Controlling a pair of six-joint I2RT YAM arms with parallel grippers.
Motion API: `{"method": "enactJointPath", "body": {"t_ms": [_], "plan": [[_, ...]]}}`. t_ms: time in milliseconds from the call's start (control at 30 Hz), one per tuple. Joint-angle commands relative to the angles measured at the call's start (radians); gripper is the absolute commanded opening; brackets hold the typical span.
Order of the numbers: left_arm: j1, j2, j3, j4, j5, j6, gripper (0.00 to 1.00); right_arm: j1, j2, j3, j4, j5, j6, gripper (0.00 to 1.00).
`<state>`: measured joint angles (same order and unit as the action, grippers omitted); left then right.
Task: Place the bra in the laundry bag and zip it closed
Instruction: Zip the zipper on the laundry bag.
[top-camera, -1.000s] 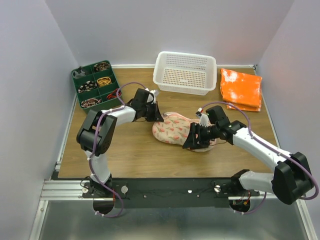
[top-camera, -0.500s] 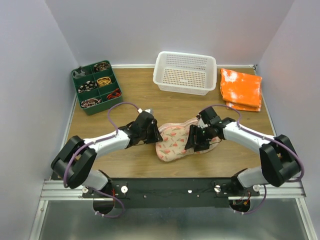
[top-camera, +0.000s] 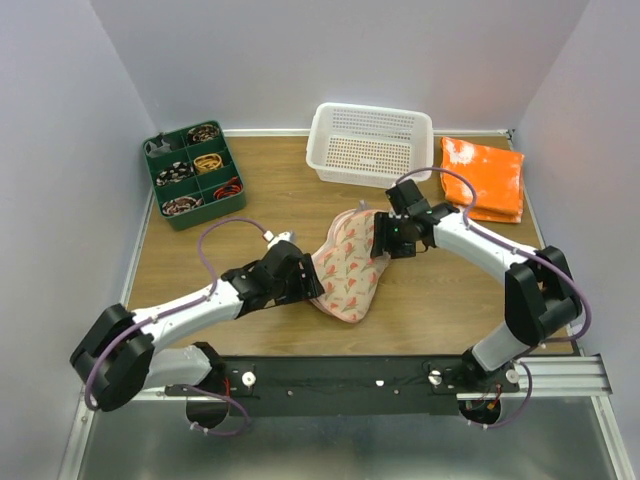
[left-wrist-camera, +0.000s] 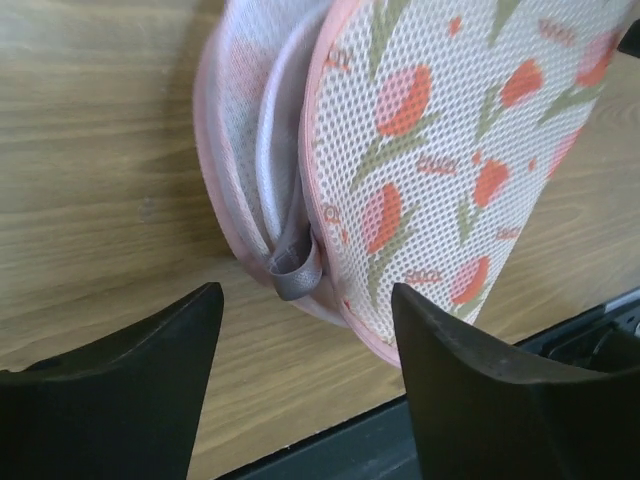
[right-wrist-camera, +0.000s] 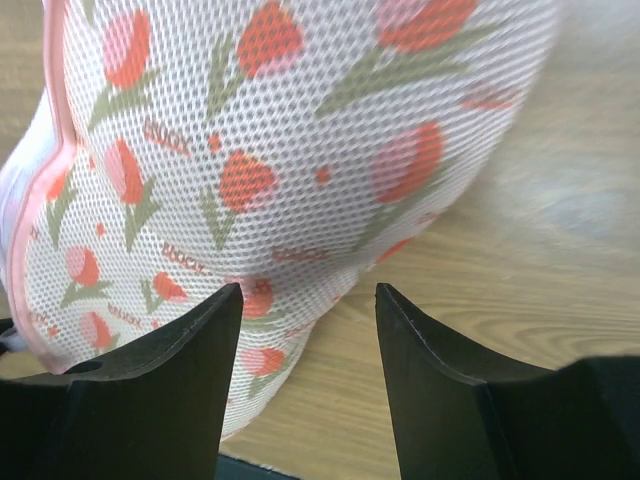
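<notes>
Both arms have swung since a second ago: the left one sits lower and has opened its fingers, the right has turned the laundry bag (top-camera: 350, 268) toward the basket (top-camera: 370, 145).

Left gripper (left-wrist-camera: 305, 300): spread wide, nothing between its fingers, just short of the bag's rim.

Right gripper (right-wrist-camera: 310, 292): also spread, mesh face right before its tips; contact unclear.

Bag lies on the table (top-camera: 430, 300) between them, rim gaping on the left.

Bra (left-wrist-camera: 293, 270) is inside, and the grey loop at the gap is the bag's own elastic tab at the zipper's end.

Risk: with neither gripper clamped, the bag may slide when pulled.
</notes>
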<state>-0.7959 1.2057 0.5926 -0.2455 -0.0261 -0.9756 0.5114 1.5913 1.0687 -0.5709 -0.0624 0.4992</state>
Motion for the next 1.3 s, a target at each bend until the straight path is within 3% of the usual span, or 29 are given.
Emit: {"method": "enactJointPath", "body": {"t_ms": [0, 167, 300, 500, 667, 967, 1000, 1167, 1267], "plan": [[0.007, -0.1, 0.015, -0.057, -0.187, 0.041, 0.85, 0.004, -0.054, 0.037, -0.069, 0.101, -0.053, 0.64], [0.046, -0.028, 0.038, -0.011, -0.152, 0.106, 0.88, 0.004, -0.166, -0.05, -0.035, -0.026, 0.024, 0.64], [0.075, 0.06, 0.016, 0.151, -0.063, 0.126, 0.87, 0.004, -0.241, -0.186, 0.032, -0.195, 0.078, 0.64], [0.171, 0.13, -0.046, 0.398, 0.092, 0.14, 0.87, 0.004, -0.306, -0.285, 0.109, -0.289, 0.136, 0.64], [0.199, 0.172, -0.031, 0.43, 0.176, 0.176, 0.84, 0.004, -0.286, -0.315, 0.121, -0.3, 0.151, 0.64], [0.198, 0.157, -0.034, 0.385, 0.19, 0.206, 0.64, 0.004, -0.214, -0.335, 0.167, -0.286, 0.188, 0.64], [0.198, 0.15, -0.037, 0.374, 0.181, 0.201, 0.56, 0.006, -0.208, -0.34, 0.19, -0.292, 0.19, 0.64], [0.198, 0.127, -0.056, 0.364, 0.178, 0.19, 0.37, 0.004, -0.169, -0.342, 0.252, -0.344, 0.197, 0.64], [0.192, 0.12, -0.056, 0.344, 0.158, 0.186, 0.31, 0.006, -0.142, -0.329, 0.285, -0.373, 0.194, 0.64]]}}
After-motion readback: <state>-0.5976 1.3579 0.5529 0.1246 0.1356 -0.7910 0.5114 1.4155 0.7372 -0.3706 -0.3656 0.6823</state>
